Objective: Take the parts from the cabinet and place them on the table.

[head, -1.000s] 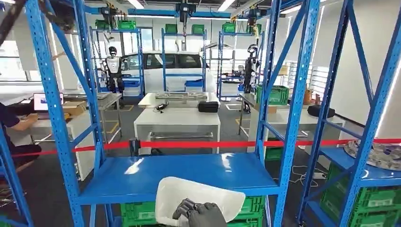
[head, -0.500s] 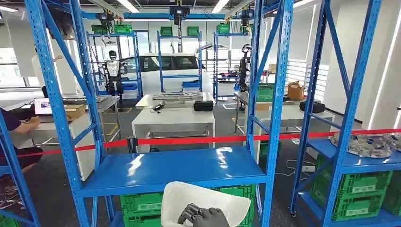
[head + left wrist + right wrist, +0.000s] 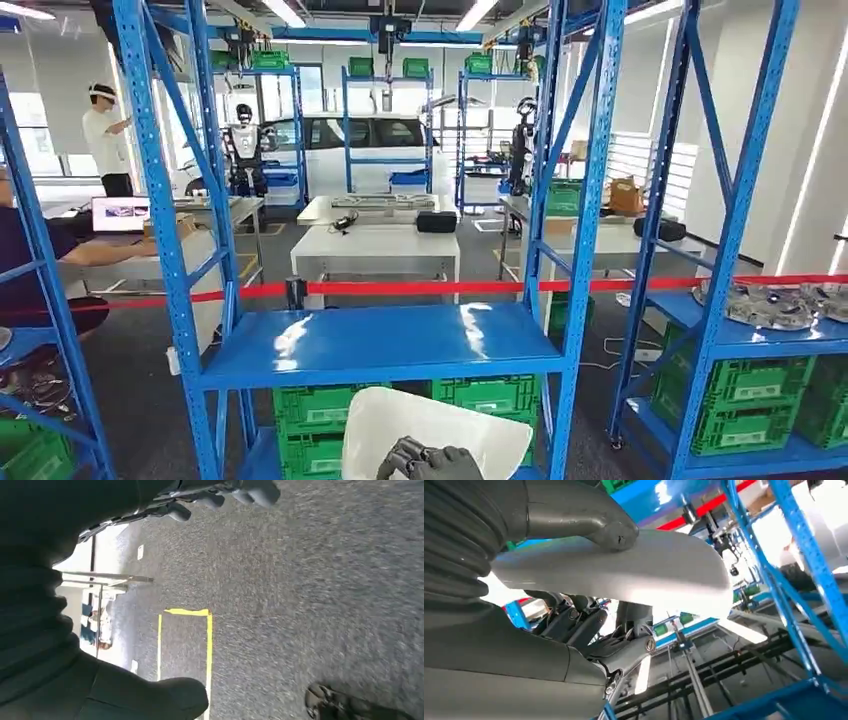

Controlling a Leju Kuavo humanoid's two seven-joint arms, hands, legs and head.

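Head view: white part point(image 3: 437, 428) in right robot hand point(image 3: 432, 464)

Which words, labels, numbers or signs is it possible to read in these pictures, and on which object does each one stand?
No text can be read.
White labels on the green crates: too small and blurred.
Laptop screen: content too small to read.
White part held in the right hand: no marking visible.

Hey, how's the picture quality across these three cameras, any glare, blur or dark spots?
Head view: sharp and evenly lit, with ceiling-light glare on the blue shelf; the white part in the right hand looks bright but readable. Left wrist view: the floor is grainy and motion-smeared, and the left hand is dark and underexposed. Right wrist view: the white part is washed out, with a soft, blurred background.
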